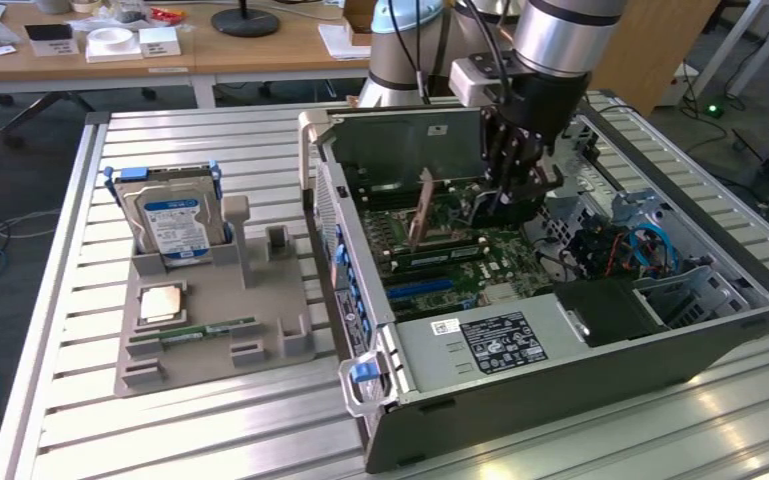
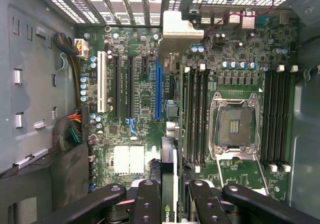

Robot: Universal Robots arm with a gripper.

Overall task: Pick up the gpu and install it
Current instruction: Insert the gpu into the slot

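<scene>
Gpu (image 2: pixel 170 166) stands edge-on between the pincer (image 2: pixel 170 196) fingers (image 2: pixel 146 200), clenched from both sides, its silver end bracket (image 2: pixel 180 27) pointing at the slotted rear wall of the computer case (image 2: pixel 35 84). Under it lies the green motherboard (image 2: pixel 137 114). In the wrist view the card runs just beside the long blue slot (image 2: pixel 158 84), with the empty processor socket (image 2: pixel 235 124) on its other side. I cannot tell whether the card touches the board.

In the exterior view the ribbed metal tabletop (image 1: pixel 157 430) comes nearest. On it the open case (image 1: pixel 558 380) lies on its side at the exterior view's right. A grey holder (image 1: pixel 277 320) sits just beside it at the left, with a slim memory stick (image 1: pixel 211 328) lying flat in it and a hard drive (image 1: pixel 177 225) standing upright at its far end. Farther in, the arm reaches down into the case, the pincer (image 1: pixel 511 205) low over the board. Beyond stands a wooden tabletop (image 1: pixel 224 55) with papers.
</scene>
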